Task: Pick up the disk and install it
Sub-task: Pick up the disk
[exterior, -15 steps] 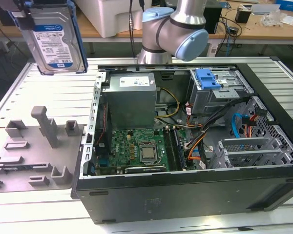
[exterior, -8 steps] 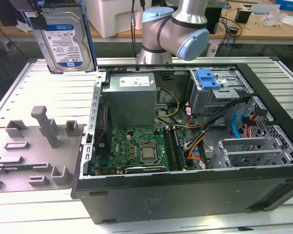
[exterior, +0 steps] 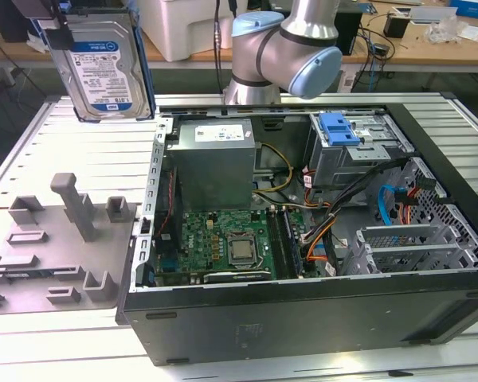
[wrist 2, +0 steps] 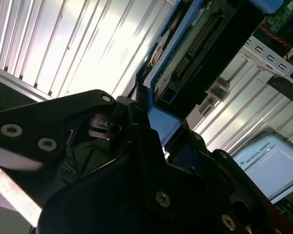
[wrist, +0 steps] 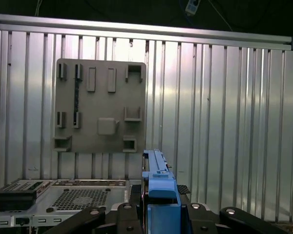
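Note:
The disk (exterior: 103, 64) hangs upright in the air at the exterior view's upper left, its white-and-blue label facing the camera and a blue caddy framing it. My gripper (exterior: 54, 30) is shut on its upper left edge, high above the ribbed table. In the first wrist view the caddy's blue edge (wrist: 158, 183) stands between the black fingers of the gripper (wrist: 158, 214). The second wrist view shows the disk's (wrist 2: 195, 53) green circuit side and connector rising out of the gripper (wrist 2: 151, 126).
An open computer case (exterior: 303, 326) lies on the table at the exterior view's right, with a grey power supply box (exterior: 215, 155), a motherboard (exterior: 223, 243) and a blue bracket (exterior: 338, 127) in the drive bay. A grey fixture plate (exterior: 56, 239) with empty slots lies below the disk.

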You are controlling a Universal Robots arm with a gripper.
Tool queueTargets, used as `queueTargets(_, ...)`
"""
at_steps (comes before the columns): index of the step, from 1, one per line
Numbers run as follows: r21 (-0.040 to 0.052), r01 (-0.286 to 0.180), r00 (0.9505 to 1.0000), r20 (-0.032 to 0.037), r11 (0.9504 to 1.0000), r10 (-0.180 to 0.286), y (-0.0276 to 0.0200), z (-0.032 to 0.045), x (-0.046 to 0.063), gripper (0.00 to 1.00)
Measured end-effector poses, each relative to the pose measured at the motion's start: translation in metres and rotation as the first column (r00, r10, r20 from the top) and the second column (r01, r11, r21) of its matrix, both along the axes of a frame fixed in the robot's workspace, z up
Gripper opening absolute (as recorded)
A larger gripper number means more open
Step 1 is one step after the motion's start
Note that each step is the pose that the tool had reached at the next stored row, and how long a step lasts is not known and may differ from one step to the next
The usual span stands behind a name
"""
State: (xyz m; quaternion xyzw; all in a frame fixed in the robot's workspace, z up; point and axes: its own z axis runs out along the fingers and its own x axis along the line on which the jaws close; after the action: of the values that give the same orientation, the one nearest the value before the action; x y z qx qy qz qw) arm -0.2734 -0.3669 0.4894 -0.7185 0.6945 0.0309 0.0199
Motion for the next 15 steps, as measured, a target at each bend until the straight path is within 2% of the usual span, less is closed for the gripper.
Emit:
queueTargets(2, -0.0002, 0.0, 1.0, -0.0027, 1.0, 0.0, -0.0006, 0.0, 0.002, 0.37)
queueTargets(6, -0.0002, 0.0, 1.0, -0.0028, 1.0, 0.0, -0.0008, 0.0, 0.002, 0.37)
queueTargets(9, -0.0003, 0.0, 1.0, -0.0029, 1.0, 0.0, -0.0013, 0.0, 0.007, 0.37)
queueTargets(11, -0.0001, 0.0, 1.0, -0.0028, 1.0, 0.0, -0.0019, -0.0001, 0.012, 0.37)
queueTargets(15, -0.0002, 0.0, 1.0, -0.0033, 1.0, 0.0, -0.0035, 0.0, 0.037, 0.37)
